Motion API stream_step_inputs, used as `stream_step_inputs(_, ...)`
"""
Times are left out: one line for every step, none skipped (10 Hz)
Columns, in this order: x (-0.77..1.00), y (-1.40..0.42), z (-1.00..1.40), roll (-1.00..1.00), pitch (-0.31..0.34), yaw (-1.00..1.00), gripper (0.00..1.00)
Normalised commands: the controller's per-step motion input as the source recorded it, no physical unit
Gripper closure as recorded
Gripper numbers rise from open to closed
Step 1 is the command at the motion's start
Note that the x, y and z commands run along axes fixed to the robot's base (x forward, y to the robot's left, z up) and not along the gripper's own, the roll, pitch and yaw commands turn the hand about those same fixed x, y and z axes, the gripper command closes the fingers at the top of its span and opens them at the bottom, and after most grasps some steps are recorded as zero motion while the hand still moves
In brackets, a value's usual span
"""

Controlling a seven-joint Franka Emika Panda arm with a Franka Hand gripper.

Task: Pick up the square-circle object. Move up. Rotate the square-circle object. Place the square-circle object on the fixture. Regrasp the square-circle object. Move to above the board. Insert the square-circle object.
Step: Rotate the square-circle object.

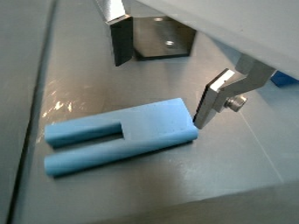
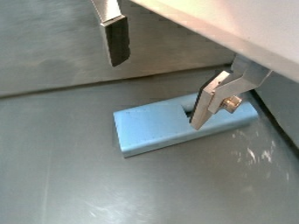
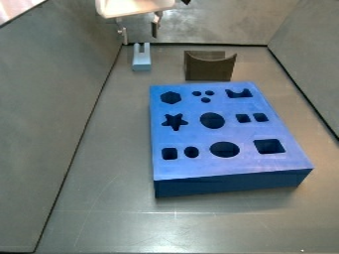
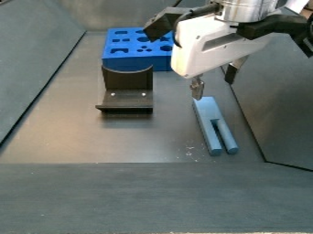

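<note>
The square-circle object (image 1: 128,133) is a slim light blue peg lying flat on the grey floor, with a slot cut into one end; it also shows in the other wrist view (image 2: 163,129) and in both side views (image 3: 139,58) (image 4: 214,123). My gripper (image 1: 159,92) hangs open high above the peg with nothing between its fingers, both fingertips well clear of the peg. The fixture (image 1: 158,37) (image 4: 124,96) (image 3: 208,65) stands a short way off. The blue board (image 3: 225,134) (image 4: 132,44) with dark cut-outs lies beyond the fixture.
Grey slanted walls enclose the floor. One wall (image 4: 279,110) rises close beside the peg, and the back wall (image 3: 199,25) stands just behind the peg and the fixture.
</note>
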Motion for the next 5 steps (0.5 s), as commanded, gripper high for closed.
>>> stream_step_inputs(0.02, 0.00, -0.06, 0.00, 0.003, 1.00, 0.00)
stream_step_inputs(0.02, 0.00, -0.06, 0.00, 0.003, 1.00, 0.00)
stream_step_inputs(0.02, 0.00, -0.06, 0.00, 0.003, 1.00, 0.00)
stream_step_inputs(0.02, 0.00, -0.06, 0.00, 0.003, 1.00, 0.00)
stream_step_inputs(0.02, 0.00, -0.06, 0.00, 0.003, 1.00, 0.00)
